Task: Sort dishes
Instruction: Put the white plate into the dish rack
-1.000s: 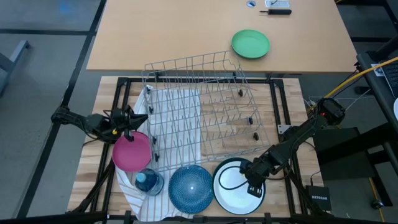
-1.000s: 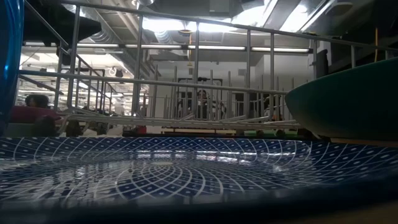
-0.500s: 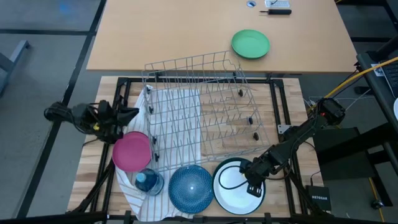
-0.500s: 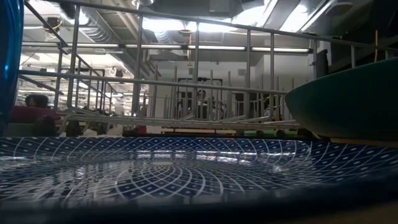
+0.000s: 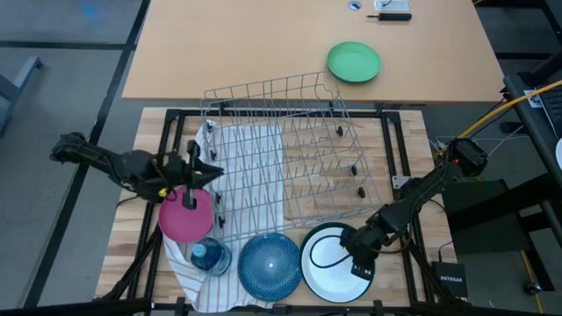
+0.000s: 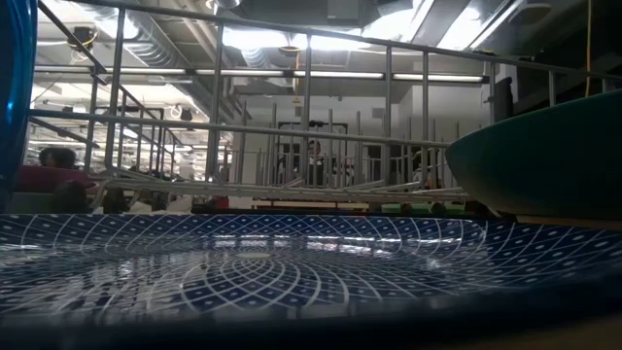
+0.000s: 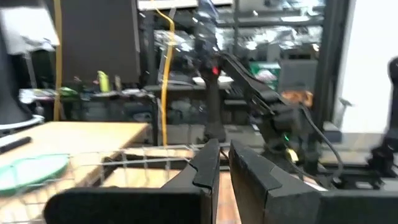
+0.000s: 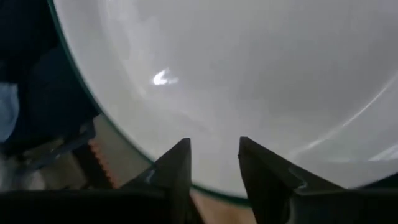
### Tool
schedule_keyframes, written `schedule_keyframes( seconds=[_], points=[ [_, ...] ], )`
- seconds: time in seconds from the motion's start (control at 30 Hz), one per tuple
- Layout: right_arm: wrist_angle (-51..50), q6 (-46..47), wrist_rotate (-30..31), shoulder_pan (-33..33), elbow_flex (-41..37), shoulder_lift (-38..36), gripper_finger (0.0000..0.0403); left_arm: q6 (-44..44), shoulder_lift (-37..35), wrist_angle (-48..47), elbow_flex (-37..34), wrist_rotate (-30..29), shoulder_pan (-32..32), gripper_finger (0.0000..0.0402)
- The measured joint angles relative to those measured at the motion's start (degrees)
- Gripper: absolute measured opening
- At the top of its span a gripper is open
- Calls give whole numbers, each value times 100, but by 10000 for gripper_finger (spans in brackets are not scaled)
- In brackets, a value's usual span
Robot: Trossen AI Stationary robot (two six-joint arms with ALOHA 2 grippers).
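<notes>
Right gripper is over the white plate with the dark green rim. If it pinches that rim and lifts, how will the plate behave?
The white plate with the dark green rim looks rigid, so it probably won't flex. Its glossy surface may slip between the right gripper fingers. Held at one edge, it would likely droop.

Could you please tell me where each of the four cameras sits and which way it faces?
High: overhead, looking straight down; both arms, left gripper, right gripper.
Low: table height, looking level across the blue plate through the wire rack; no arm.
Left wrist: looks level past its near-shut fingers toward the room.
Right wrist: looks down past parted fingers at the white plate.
Shared: high and low both show the blue plate.
</notes>
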Motion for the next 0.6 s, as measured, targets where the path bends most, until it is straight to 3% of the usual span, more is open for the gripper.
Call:
schedule_keyframes(
  seconds=[0.2,0.6],
  points=[
    [-142,582,-807,0,0,-2,159,29,397,19,102,43,0,29],
    [-852,871,-200,0,0,-2,134,-37,475,12,105,43,0,29]
  ],
)
